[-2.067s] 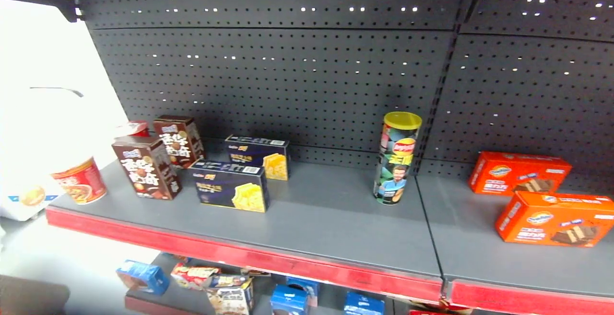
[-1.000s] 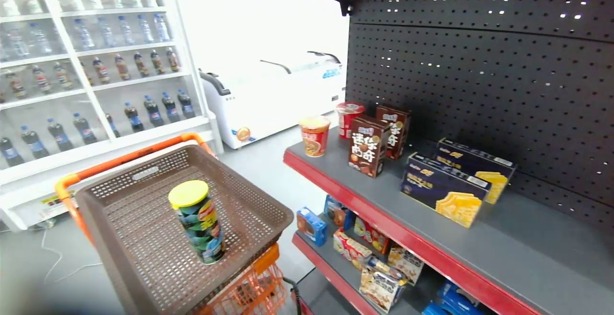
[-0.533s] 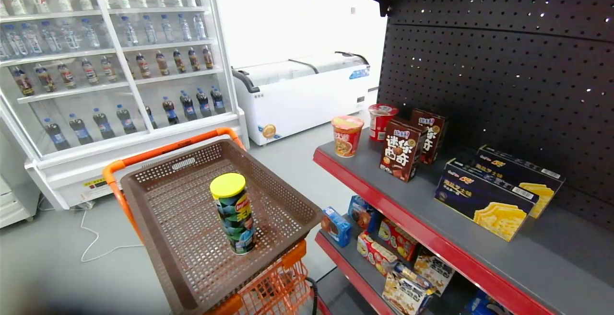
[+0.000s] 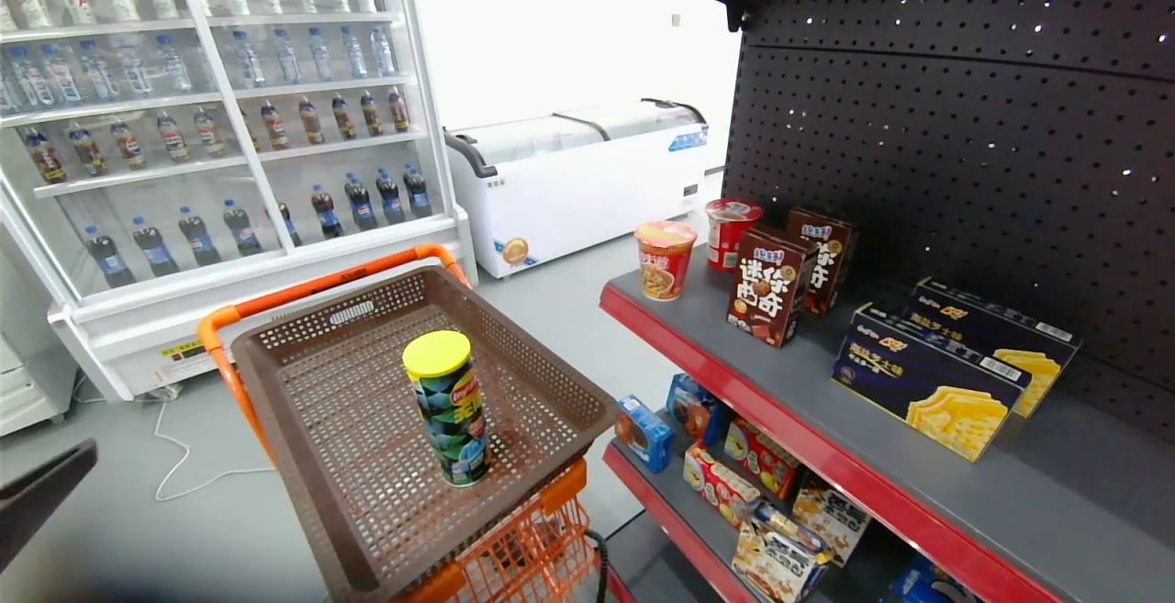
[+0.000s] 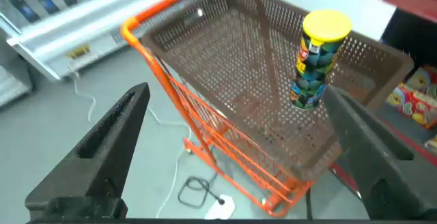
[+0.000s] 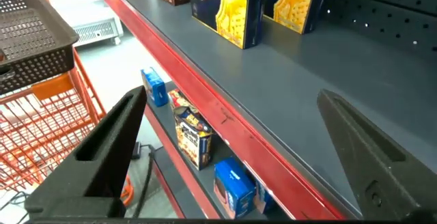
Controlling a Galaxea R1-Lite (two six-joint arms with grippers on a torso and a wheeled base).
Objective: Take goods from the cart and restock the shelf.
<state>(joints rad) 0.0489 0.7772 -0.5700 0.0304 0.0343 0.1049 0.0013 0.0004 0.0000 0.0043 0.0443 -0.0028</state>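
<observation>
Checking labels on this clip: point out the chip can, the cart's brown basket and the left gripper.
chip can (image 4: pixel 452 424): head view, printed side of the tube.
brown basket (image 4: pixel 531 357): head view, its shelf-side wall.
left gripper (image 5: pixel 235 94): left wrist view, midway between its open fingertips.

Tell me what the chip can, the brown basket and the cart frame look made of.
Chip can: likely cardboard tube with a glossy printed wrap; its yellow lid looks like matte plastic. Brown basket: moulded plastic, by the even grid of holes. Cart frame: orange coated metal wire, probably; thin rods form a mesh.
</observation>
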